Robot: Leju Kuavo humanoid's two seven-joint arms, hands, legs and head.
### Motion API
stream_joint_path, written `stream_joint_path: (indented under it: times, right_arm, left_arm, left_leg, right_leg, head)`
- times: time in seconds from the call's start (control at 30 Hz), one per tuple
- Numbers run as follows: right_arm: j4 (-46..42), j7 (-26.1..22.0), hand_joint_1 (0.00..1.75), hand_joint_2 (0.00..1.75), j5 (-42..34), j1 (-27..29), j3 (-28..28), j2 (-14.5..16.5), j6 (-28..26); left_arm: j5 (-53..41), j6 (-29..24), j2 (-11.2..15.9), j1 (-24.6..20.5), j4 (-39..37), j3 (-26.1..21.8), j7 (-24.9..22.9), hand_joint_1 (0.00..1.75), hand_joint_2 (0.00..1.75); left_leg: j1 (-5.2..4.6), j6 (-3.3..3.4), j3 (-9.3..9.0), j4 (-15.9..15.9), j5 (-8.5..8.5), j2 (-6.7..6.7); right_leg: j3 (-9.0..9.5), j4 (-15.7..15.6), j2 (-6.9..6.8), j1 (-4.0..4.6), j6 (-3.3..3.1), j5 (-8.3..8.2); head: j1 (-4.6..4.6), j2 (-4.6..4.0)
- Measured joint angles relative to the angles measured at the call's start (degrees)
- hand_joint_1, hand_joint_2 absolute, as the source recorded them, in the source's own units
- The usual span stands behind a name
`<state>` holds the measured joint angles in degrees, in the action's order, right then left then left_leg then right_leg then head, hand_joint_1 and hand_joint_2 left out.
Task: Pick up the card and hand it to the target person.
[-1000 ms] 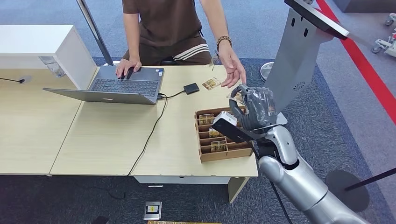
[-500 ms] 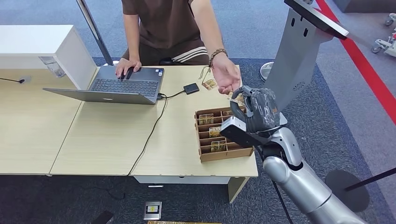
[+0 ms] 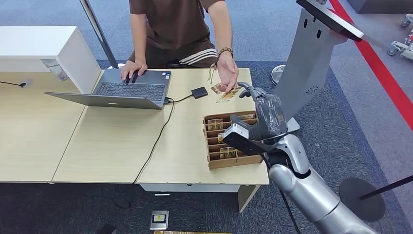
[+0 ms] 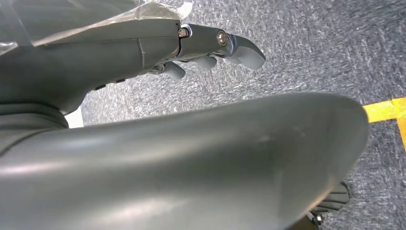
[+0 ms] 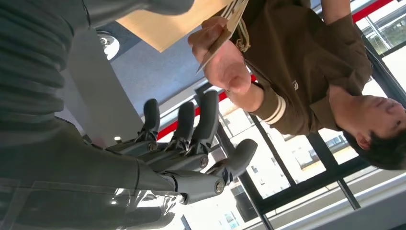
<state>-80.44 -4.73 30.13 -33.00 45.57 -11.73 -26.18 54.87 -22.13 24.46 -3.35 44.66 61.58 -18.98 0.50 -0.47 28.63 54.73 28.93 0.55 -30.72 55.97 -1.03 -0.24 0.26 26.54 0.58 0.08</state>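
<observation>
A blue-grey carpeted office with a red floor stripe, and in it a pale wooden worktop (image 3: pixel 112 141) — that is your stage. On it sit one open laptop (image 3: pixel 122 90), one small black box (image 3: pixel 199 92) on a cable, and one brown compartment tray (image 3: pixel 231 141) with several cards left in its slots.

The card (image 3: pixel 229 93) you care about is now in the person's hand (image 3: pixel 228 78), pinched at its far end and held low over the worktop, just beyond the tray. One more card (image 3: pixel 216 88) lies flat on the worktop beside it.

Your right hand (image 3: pixel 263 114) hovers above the tray's far corner with its fingers (image 5: pixel 191 129) apart and nothing in them. The card lies ahead of those fingers and a little toward the robot's left, close but apart from them, its long axis pointing roughly back toward the right hand. In the right wrist view you can see the gap between fingertips and card plainly.

Your left hand (image 4: pixel 210 48) hangs over the carpet — fingers loosely extended, holding nothing I can make out.

Judging by this, the handover looks done; the right arm only needs room to draw back without clipping the tray.
</observation>
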Motion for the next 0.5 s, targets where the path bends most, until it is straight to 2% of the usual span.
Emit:
stream_joint_path:
  times: [0.1,0.3,0.5]
  right_arm:
    - [0.5,1.9,0.0,1.75,0.1,-0.2,0.6,0.5,1.2]
    - [1.0,9.0,0.0,1.75,-2.7,-1.1,1.8,1.0,7.3]
    - [-0.5,12.8,0.0,1.75,-2.2,-0.7,2.5,0.6,8.9]
  left_arm:
    - [1.2,-0.9,0.2,0.5,0.3,0.0,0.1,0.0,0.0]
    - [5.1,-1.8,0.2,0.9,0.4,0.0,0.5,0.0,0.0]
    - [6.4,-1.8,0.2,1.0,0.4,0.0,1.0,0.0,0.0]
  left_leg:
    - [0.0,0.02,0.0,0.0,-0.02,0.0]
    - [0.0,0.04,-0.01,0.0,-0.04,0.0]
    - [-0.01,0.05,-0.02,0.0,-0.05,0.0]
  right_leg:
    - [0.01,0.0,0.0,0.0,0.01,-0.01]
    - [0.01,0.0,0.0,0.0,0.02,-0.03]
    - [-0.01,0.0,0.0,0.0,0.02,-0.03]
  head:
    - [0.0,0.0]
    - [0.01,0.01]
    - [0.01,0.01]
